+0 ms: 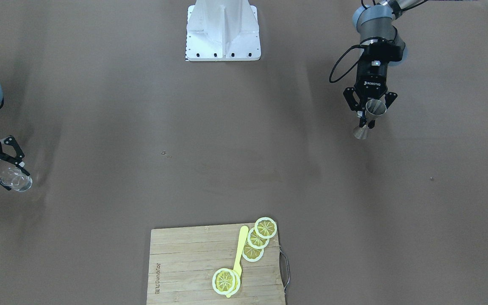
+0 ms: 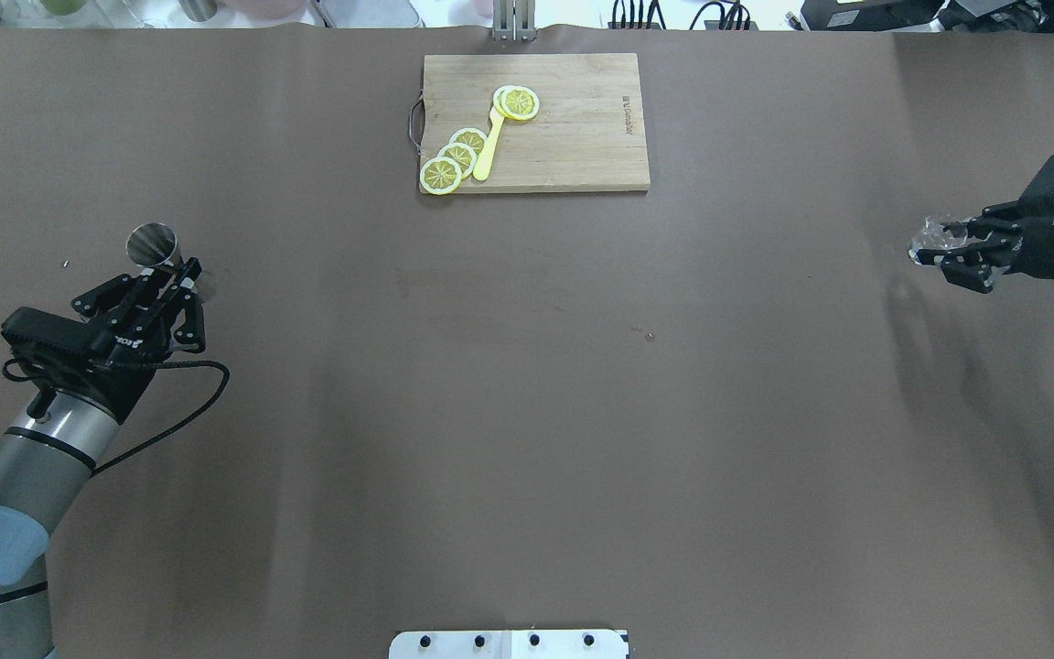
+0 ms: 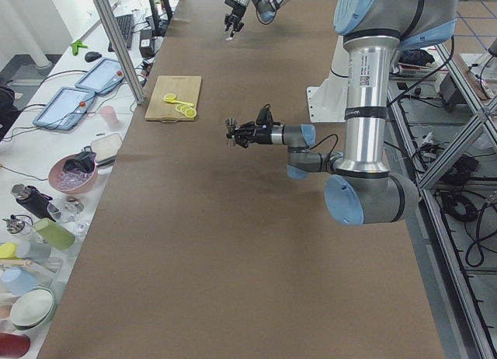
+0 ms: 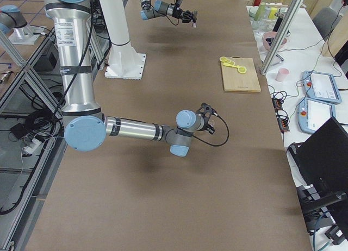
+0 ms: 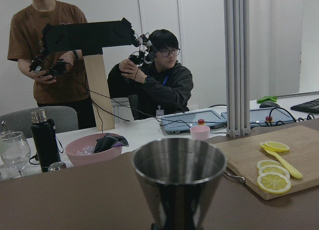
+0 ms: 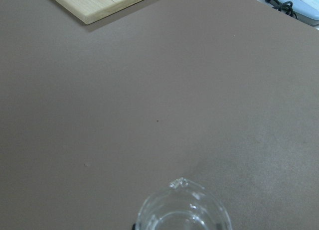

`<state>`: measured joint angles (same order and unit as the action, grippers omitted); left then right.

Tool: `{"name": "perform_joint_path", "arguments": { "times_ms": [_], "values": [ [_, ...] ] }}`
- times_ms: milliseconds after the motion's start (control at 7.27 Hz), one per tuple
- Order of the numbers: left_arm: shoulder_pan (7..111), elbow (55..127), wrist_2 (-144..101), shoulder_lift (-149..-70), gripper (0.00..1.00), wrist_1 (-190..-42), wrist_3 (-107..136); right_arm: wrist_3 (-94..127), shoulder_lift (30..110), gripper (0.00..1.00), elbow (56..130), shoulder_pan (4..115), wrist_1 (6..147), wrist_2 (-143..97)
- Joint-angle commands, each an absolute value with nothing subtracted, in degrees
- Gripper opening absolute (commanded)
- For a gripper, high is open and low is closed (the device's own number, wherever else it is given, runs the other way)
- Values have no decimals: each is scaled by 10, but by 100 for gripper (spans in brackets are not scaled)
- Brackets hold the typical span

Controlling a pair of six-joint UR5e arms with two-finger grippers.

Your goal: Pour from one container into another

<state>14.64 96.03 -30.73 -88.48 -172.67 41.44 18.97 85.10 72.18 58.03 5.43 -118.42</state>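
Note:
A steel jigger (image 1: 370,115) stands upright in my left gripper (image 1: 367,111), which is shut on its waist, lifted above the table at my left side. The same jigger (image 2: 153,245) shows its open cup from above, past the left gripper (image 2: 177,280), and its rim fills the left wrist view as jigger (image 5: 179,177). A clear glass (image 1: 16,178) is clamped in my right gripper (image 1: 9,171) at my far right. That glass (image 2: 937,240) sits at the tips of the right gripper (image 2: 952,252), and its rim appears as glass (image 6: 182,211) above bare table.
A wooden cutting board (image 2: 582,137) with lemon slices (image 2: 456,157) and a yellow knife (image 2: 488,151) lies at the table's far middle. The robot base (image 1: 223,29) is on my side. One person stands and another sits behind a side table with a pink bowl (image 5: 94,146) and bottles.

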Motion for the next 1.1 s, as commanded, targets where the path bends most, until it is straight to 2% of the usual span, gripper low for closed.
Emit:
{"name": "perform_joint_path", "arguments": {
  "times_ms": [0, 550, 963],
  "values": [
    [122, 955, -261, -865, 0, -1724, 452, 219, 846, 0, 722, 562, 54, -1158],
    [91, 933, -230, -829, 0, -1725, 518, 249, 852, 0, 705, 532, 4, -1130],
    [80, 905, -214, -830, 0, -1725, 546, 250, 854, 0, 688, 529, -18, -1130]
  ]
}}
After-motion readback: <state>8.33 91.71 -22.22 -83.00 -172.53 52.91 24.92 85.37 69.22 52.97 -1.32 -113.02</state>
